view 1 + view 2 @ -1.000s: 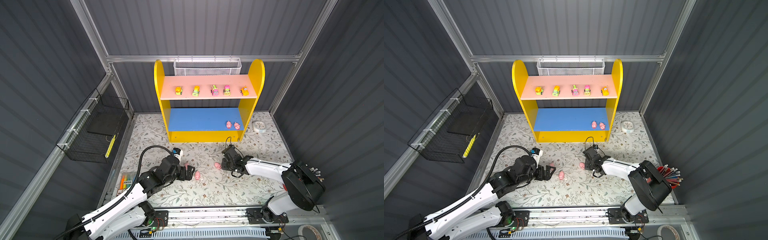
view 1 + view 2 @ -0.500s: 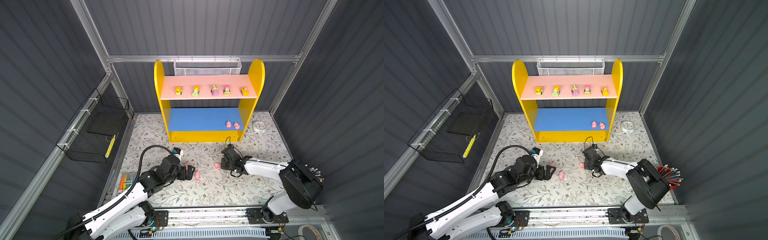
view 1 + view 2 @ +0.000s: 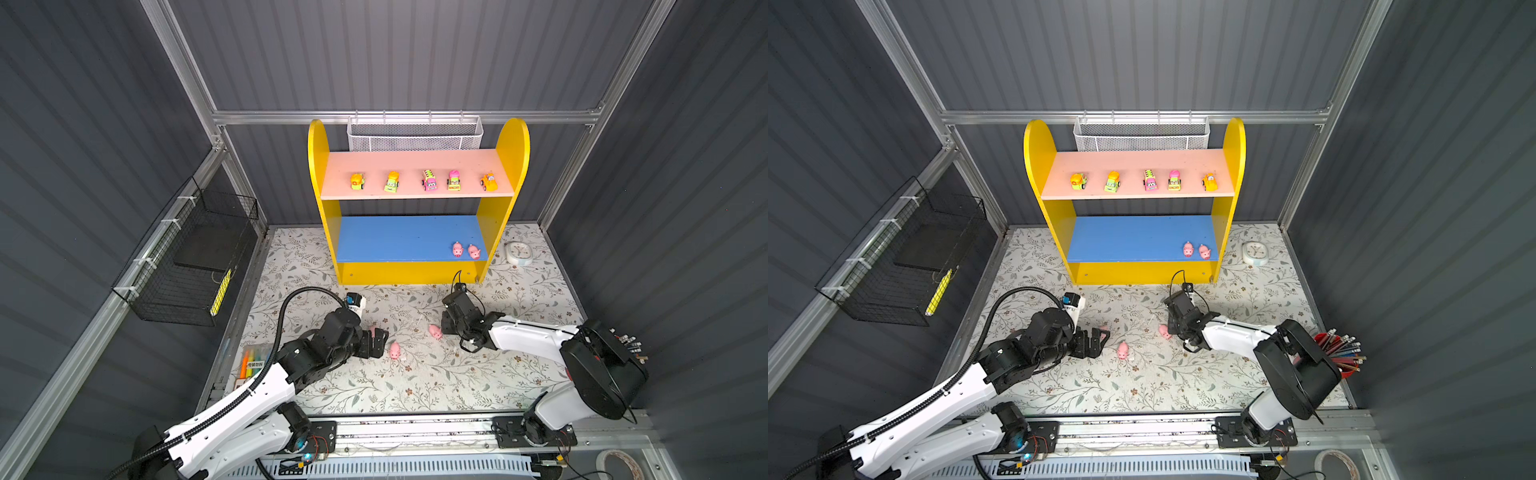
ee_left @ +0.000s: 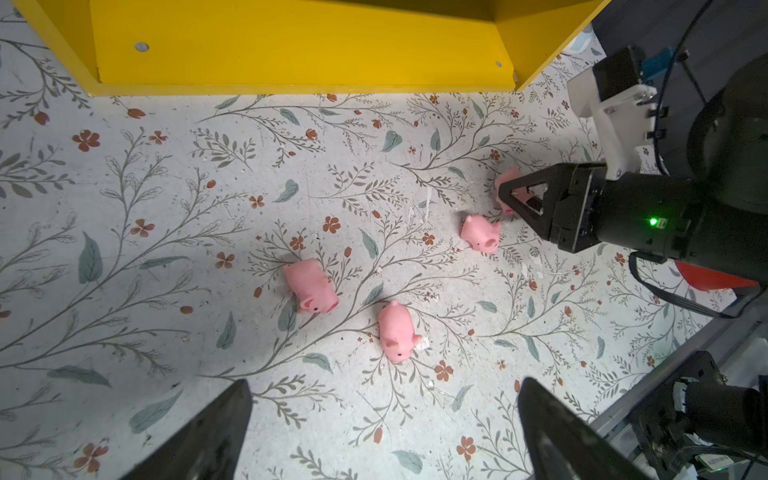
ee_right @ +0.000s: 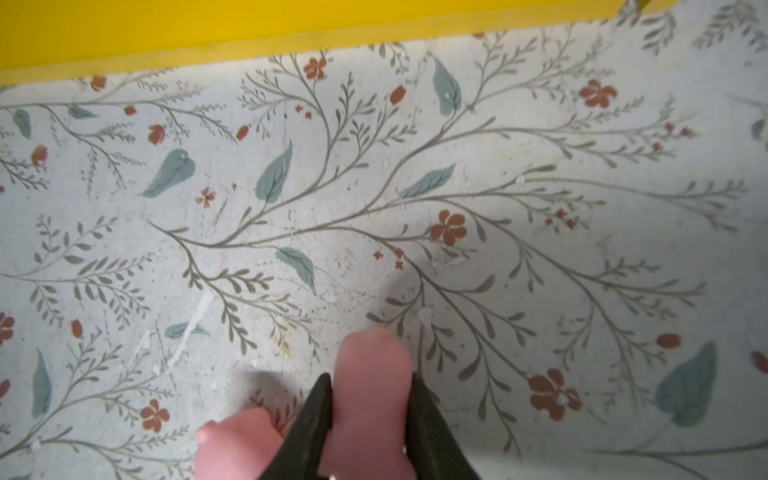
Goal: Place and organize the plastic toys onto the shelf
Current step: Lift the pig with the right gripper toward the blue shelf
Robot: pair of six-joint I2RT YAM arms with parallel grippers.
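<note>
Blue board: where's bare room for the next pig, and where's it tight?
Blue board is bare from the left-hand yellow side across to the two pigs at its right front corner; that corner is crowded. Pink board: mainly the strip behind the five vehicles is free.

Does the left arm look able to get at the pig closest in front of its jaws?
Likely yes: the left arm has its jaws wide open, and that pig lies on bare mat just ahead of them, with nothing between.

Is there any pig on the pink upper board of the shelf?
No, the pink upper board holds only five toy vehicles.
</note>
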